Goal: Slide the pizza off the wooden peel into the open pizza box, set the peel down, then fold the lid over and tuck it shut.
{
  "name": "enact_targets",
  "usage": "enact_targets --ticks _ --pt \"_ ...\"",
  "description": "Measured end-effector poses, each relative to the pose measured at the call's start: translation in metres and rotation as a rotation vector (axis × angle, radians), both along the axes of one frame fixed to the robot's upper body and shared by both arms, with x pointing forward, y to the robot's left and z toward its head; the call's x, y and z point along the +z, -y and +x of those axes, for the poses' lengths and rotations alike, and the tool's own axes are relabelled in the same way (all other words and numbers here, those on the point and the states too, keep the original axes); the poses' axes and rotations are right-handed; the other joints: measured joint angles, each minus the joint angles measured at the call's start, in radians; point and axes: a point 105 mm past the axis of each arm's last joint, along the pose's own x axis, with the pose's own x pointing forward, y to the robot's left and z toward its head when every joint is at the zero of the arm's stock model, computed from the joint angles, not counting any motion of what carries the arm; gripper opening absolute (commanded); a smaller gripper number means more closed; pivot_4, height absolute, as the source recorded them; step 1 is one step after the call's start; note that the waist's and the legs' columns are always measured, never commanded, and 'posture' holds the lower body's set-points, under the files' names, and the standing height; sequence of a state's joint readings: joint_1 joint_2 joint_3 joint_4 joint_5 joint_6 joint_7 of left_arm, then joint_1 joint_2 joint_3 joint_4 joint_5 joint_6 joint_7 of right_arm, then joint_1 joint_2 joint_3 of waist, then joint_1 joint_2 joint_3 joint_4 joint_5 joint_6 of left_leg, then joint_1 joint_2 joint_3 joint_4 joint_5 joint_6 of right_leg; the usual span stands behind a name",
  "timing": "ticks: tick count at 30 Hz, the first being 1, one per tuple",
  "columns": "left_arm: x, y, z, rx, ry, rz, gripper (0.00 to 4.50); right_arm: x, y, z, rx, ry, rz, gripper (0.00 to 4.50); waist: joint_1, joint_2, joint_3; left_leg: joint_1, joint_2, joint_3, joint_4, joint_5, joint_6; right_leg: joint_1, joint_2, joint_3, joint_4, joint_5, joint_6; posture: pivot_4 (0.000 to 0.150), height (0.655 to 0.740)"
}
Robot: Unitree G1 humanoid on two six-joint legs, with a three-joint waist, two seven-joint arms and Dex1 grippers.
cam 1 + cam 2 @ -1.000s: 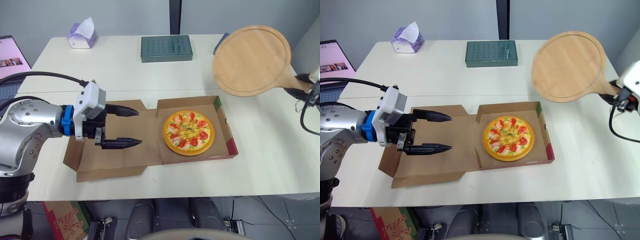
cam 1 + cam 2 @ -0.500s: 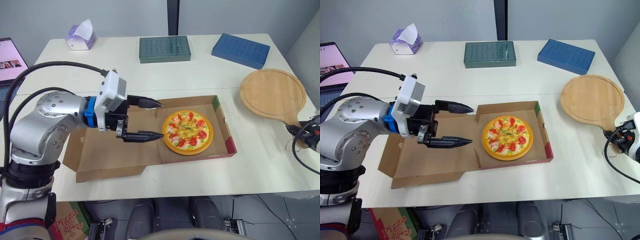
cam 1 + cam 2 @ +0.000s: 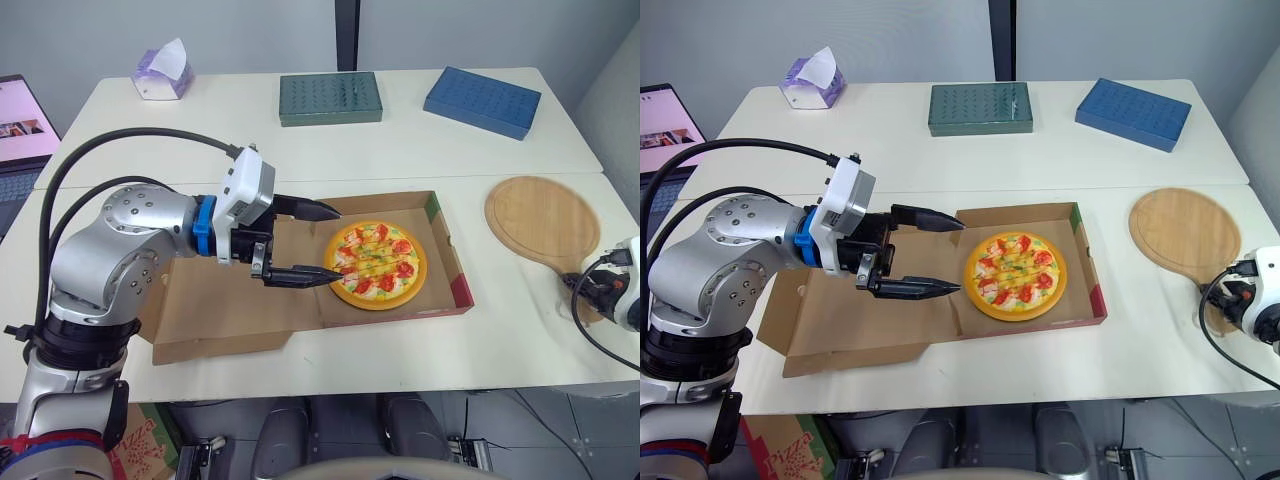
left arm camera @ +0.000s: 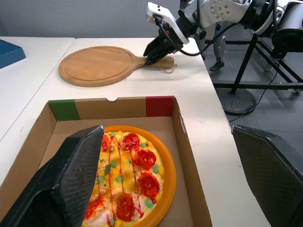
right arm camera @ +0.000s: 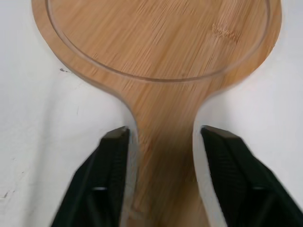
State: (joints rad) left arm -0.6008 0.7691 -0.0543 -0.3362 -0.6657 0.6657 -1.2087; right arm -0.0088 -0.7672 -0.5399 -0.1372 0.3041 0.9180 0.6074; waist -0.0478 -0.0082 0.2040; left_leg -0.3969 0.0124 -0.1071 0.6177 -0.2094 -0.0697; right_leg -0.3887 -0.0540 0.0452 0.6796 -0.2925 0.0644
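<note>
Wooden round peel [image 3: 543, 222] lay beside the cardboard box [image 3: 463, 292] holding the topped pizza [image 3: 377, 264]; lid [image 3: 230, 310] not yet folded. Left claw [image 3: 335, 246] gaped empty; right claw [image 5: 161, 135] grip unclear.

Orange-rimmed pizza [image 3: 377, 264], brown box [image 3: 240, 310], pale wooden peel [image 3: 542, 220].

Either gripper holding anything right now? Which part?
Nothing held. The right gripper straddles the peel handle with gaps both sides; left gripper open, empty.
</note>
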Motion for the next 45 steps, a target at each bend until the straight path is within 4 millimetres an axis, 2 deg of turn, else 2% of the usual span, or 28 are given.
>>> enact_targets --ticks 2,3,6,9,12,16,21,26,29,33,37,41,45 --pt "0.000 0.000 0.000 0.003 0.002 0.000 4.50 0.000 0.002 -0.008 -0.010 -0.006 0.023 4.31 0.001 0.000 0.000 0.000 0.000 0.000 0.000 0.000 0.000 0.000 0.000 0.000 0.000 0.000 0.000 0.150 0.7400" --pt "0.000 0.000 0.001 0.004 0.002 0.001 4.50 0.000 0.003 -0.011 -0.012 -0.010 0.033 4.46 0.003 0.000 0.000 0.000 0.000 0.000 0.000 0.000 0.000 0.000 0.000 0.000 0.000 0.000 0.000 0.150 0.7400" --pt "-0.001 -0.001 0.002 0.017 0.002 -0.003 4.50 0.011 0.004 -0.023 0.028 -0.001 0.018 4.46 0.007 0.000 0.000 0.000 0.000 0.000 0.001 0.000 0.000 0.000 0.000 0.000 0.000 0.000 0.000 0.150 0.7400" --pt "-0.003 -0.006 0.004 0.062 -0.001 -0.020 4.50 0.035 0.000 -0.026 0.114 0.053 -0.051 4.46 0.001 0.000 0.000 0.000 0.000 0.000 0.001 0.000 0.000 0.000 0.000 0.000 0.000 -0.003 0.005 0.150 0.7400" --pt "-0.004 -0.014 0.007 0.118 0.006 -0.044 4.50 0.055 -0.030 -0.021 0.296 0.138 -0.085 4.46 -0.005 -0.001 0.000 0.001 0.001 0.000 0.001 0.000 0.000 0.001 0.000 0.000 0.000 -0.003 0.005 0.150 0.7400" --pt "-0.011 -0.029 0.006 0.224 -0.004 -0.077 4.50 0.075 -0.085 -0.009 0.578 0.262 -0.104 4.46 -0.006 -0.001 0.000 0.001 0.001 -0.001 0.001 0.000 0.000 0.001 0.000 0.000 0.000 -0.003 0.005 0.150 0.7400" --pt "-0.019 -0.062 -0.005 0.440 -0.064 -0.161 4.50 0.095 -0.143 -0.005 0.958 0.318 -0.110 4.46 -0.006 -0.003 0.001 0.001 0.001 -0.001 0.001 0.000 0.000 0.001 0.000 -0.001 -0.001 -0.002 0.003 0.150 0.7400" --pt "-0.036 -0.081 -0.026 0.623 -0.243 -0.312 4.50 0.100 -0.189 -0.003 1.245 0.288 -0.057 4.46 0.000 -0.007 0.003 0.000 0.001 -0.002 0.002 0.000 0.000 0.002 0.000 -0.002 -0.001 0.000 0.000 0.150 0.7400" --pt "-0.049 -0.087 -0.043 0.731 -0.383 -0.449 4.50 0.102 -0.208 -0.004 1.375 0.265 -0.038 4.46 0.013 -0.008 0.003 -0.001 0.001 -0.002 0.004 0.000 0.000 0.002 -0.001 -0.001 -0.001 0.000 0.000 0.150 0.7400" --pt "-0.073 -0.095 -0.075 0.890 -0.666 -0.628 4.50 0.100 -0.216 -0.004 1.452 0.227 0.004 4.46 0.019 -0.010 0.002 -0.001 0.001 -0.002 0.006 -0.001 0.000 0.002 -0.001 -0.001 -0.001 0.000 0.000 0.150 0.7400" --pt "-0.082 -0.098 -0.104 1.000 -0.870 -0.808 4.50 0.102 -0.222 -0.005 1.499 0.203 0.037 4.46 0.025 -0.010 0.002 -0.001 0.001 -0.001 0.008 -0.001 0.000 0.002 -0.001 -0.001 -0.002 -0.003 -0.007 0.150 0.7400" --pt "-0.110 -0.108 -0.141 1.219 -1.077 -0.979 4.50 0.101 -0.221 -0.002 1.506 0.187 0.056 4.46 0.017 -0.014 0.001 -0.001 0.001 0.002 0.009 -0.003 0.000 0.002 -0.001 0.002 -0.005 -0.004 -0.006 0.150 0.7400" --pt "-0.119 -0.107 -0.145 1.292 -1.146 -1.066 4.50 0.100 -0.226 -0.002 1.536 0.176 0.067 4.46 0.026 -0.014 0.001 -0.003 0.001 0.001 0.011 -0.003 0.000 0.001 -0.001 0.001 -0.006 -0.005 -0.004 0.150 0.7400"
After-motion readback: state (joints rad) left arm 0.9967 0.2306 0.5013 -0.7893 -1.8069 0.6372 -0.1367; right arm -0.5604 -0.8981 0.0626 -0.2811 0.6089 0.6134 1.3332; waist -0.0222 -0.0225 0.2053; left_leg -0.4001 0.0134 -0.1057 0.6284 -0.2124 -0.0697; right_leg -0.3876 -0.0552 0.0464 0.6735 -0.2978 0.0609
